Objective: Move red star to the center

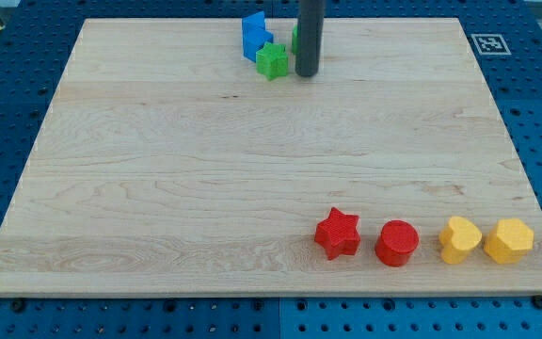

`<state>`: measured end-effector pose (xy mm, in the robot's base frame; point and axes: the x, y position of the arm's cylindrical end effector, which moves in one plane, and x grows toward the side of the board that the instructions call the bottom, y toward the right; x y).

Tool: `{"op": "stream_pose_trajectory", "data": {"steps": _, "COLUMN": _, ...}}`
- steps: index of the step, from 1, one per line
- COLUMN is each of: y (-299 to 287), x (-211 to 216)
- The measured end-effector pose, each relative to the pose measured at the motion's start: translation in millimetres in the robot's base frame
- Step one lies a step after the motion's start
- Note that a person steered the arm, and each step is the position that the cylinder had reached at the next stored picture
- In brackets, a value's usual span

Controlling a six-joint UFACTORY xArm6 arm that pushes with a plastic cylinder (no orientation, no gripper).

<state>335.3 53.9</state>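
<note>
You are seeing my tip (307,73), a bare rod with no claw, sitting beside the green star (272,61), well apart from the untouched red star (337,233).

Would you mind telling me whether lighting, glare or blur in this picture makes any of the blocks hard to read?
Camera view: even, soft light, no glare on the board; the red star and red cylinder are sharp, with faint shadows; my tip hides most of a green block behind the rod.

My tip (307,73) ends a plain, dark grey, cylindrical rod.
</note>
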Motion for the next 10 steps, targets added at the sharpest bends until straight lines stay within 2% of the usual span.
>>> {"op": "stream_pose_trajectory", "data": {"steps": 1, "y": 2.6, "x": 19.7}}
{"op": "stream_pose_trajectory", "data": {"steps": 2, "y": 2.6, "x": 19.7}}
{"op": "stream_pose_trajectory", "data": {"steps": 3, "y": -15.0, "x": 45.5}}
{"op": "stream_pose_trajectory", "data": {"steps": 5, "y": -154.1, "x": 77.6}}
{"op": "stream_pose_trajectory", "data": {"steps": 6, "y": -157.5, "x": 169.5}}
{"op": "stream_pose_trajectory", "data": {"steps": 7, "y": -109.1, "x": 267.0}}
{"op": "stream_pose_trajectory", "data": {"steps": 8, "y": -78.4, "x": 283.7}}
{"op": "stream_pose_trajectory", "data": {"steps": 9, "y": -4.5, "x": 283.1}}
{"op": "stream_pose_trajectory", "data": {"steps": 10, "y": 45.1, "x": 282.1}}
